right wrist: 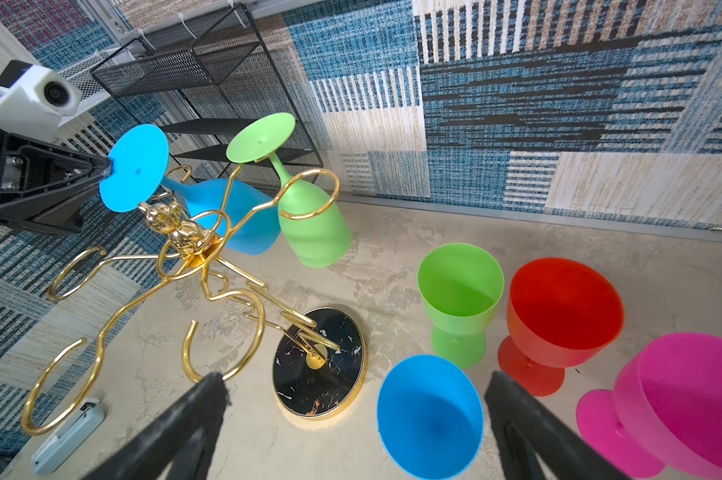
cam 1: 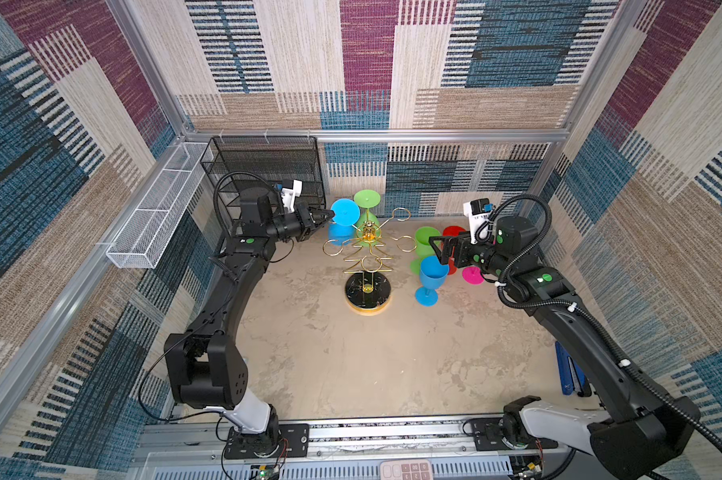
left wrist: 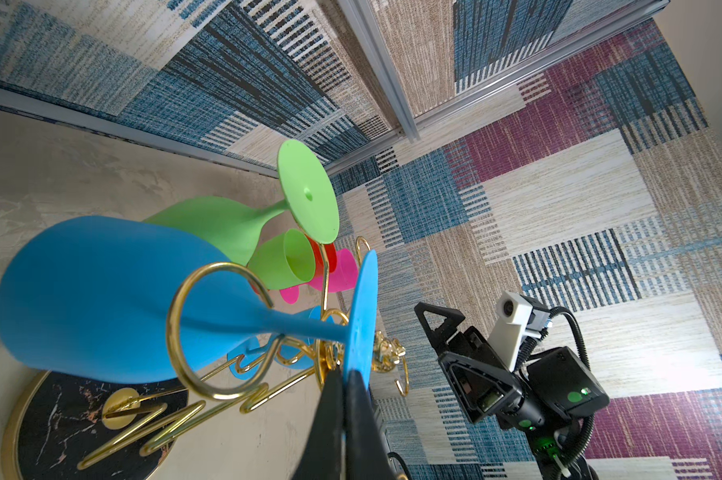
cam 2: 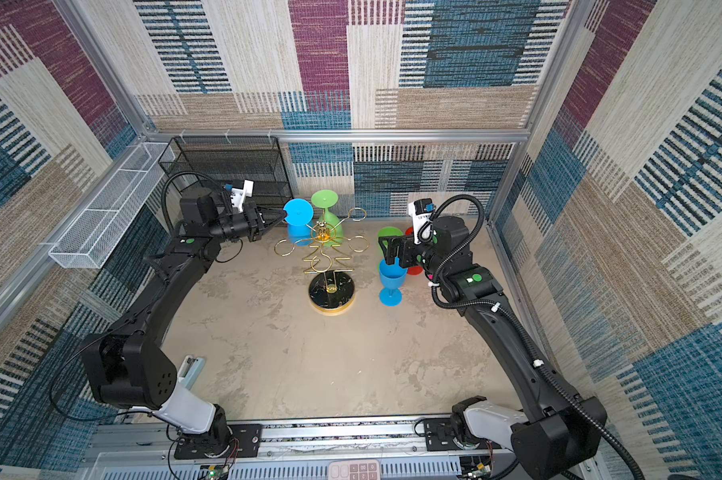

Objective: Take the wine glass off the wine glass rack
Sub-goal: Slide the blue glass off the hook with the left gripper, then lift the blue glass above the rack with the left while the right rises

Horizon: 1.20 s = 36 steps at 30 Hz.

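Observation:
The wine glass rack (cam 1: 367,253) (right wrist: 209,266) is a gold wire stand on a round black marbled base (cam 1: 368,291) at the middle back of the table. A blue wine glass (left wrist: 93,299) hangs upside down in one ring, its foot (cam 1: 344,212) (right wrist: 137,166) uppermost. My left gripper (cam 1: 330,216) (cam 2: 283,215) (left wrist: 344,372) is shut on the edge of that foot. A green wine glass (cam 1: 367,199) (right wrist: 313,224) hangs beside it. My right gripper (cam 1: 438,251) (right wrist: 357,380) is open, well above a blue glass (cam 1: 432,274) (right wrist: 430,415) standing right of the rack.
Green (right wrist: 459,299), red (right wrist: 563,307) and pink (right wrist: 688,395) glasses stand upright at the back right. A black mesh shelf (cam 1: 268,174) and a white mesh basket (cam 1: 159,212) line the back left. A pale blue device (right wrist: 68,436) and a dark blue object (cam 1: 567,370) lie near the side edges.

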Each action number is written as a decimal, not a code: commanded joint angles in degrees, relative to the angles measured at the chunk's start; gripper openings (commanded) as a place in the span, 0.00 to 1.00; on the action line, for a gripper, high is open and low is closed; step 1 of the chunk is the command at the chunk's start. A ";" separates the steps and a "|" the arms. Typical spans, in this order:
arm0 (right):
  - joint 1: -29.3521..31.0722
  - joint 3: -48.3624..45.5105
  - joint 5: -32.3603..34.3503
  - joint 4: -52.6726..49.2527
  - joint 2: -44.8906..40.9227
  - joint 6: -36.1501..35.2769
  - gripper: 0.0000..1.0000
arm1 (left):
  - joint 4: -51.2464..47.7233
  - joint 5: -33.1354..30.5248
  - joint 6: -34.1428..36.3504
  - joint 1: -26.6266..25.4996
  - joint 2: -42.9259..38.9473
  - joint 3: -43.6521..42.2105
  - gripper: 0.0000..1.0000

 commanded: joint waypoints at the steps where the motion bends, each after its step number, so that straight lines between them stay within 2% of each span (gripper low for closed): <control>1: 0.04 -0.21 0.14 1.55 -0.47 0.28 0.99 | 0.81 0.12 1.11 -0.25 0.69 1.52 0.00; 23: 0.03 -0.65 0.61 0.87 -1.47 -0.04 0.99 | 1.93 -3.70 1.30 -0.65 5.32 6.80 0.00; 36: 0.05 -0.63 0.44 1.21 -1.16 -0.13 0.99 | 5.02 -4.34 -0.34 4.39 4.43 6.07 0.00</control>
